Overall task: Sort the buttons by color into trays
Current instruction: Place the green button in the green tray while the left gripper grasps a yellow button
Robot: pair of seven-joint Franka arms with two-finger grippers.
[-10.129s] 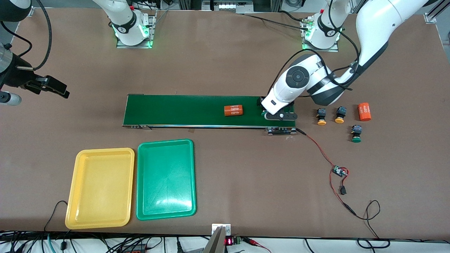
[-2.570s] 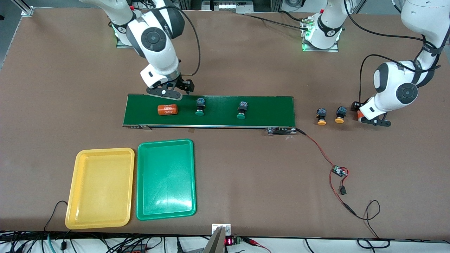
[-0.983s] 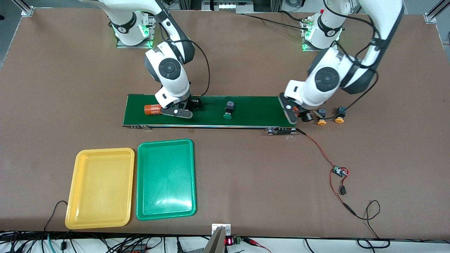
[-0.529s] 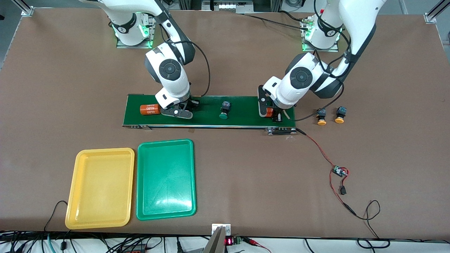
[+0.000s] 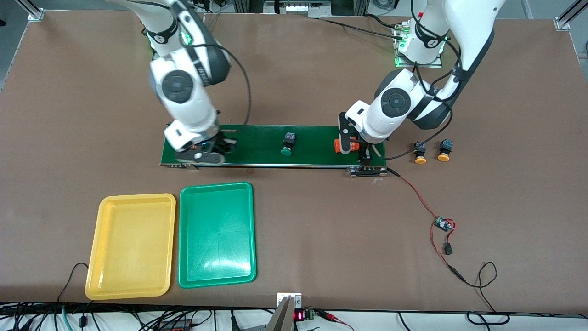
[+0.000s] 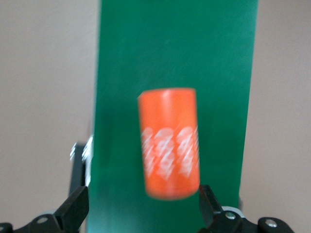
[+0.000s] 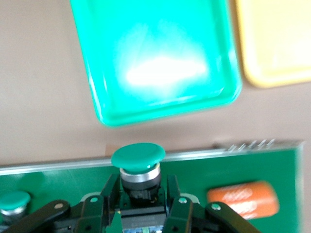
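Right gripper (image 7: 138, 206): clenched on a green button (image 7: 138, 162), over the right-arm end of the belt (image 5: 257, 145); the arm hides that button from the front.
Left gripper (image 6: 143, 206): released, fingers apart above an orange cylinder (image 6: 169, 143) lying on the belt's left-arm end.
Second green button (image 5: 287, 143): mid-belt.
Yellow buttons (image 5: 419, 152): on the table, past the belt's left-arm end.
Trays: green tray (image 5: 186, 239) beside yellow tray (image 5: 98, 248), nearer the camera.

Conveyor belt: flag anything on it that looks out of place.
Two orange cylinders lie on the conveyor belt though they are not buttons. One cylinder is under the left gripper's open jaws at the left arm's end; the other cylinder lies beside the right gripper, whose jaws are shut on a green button.
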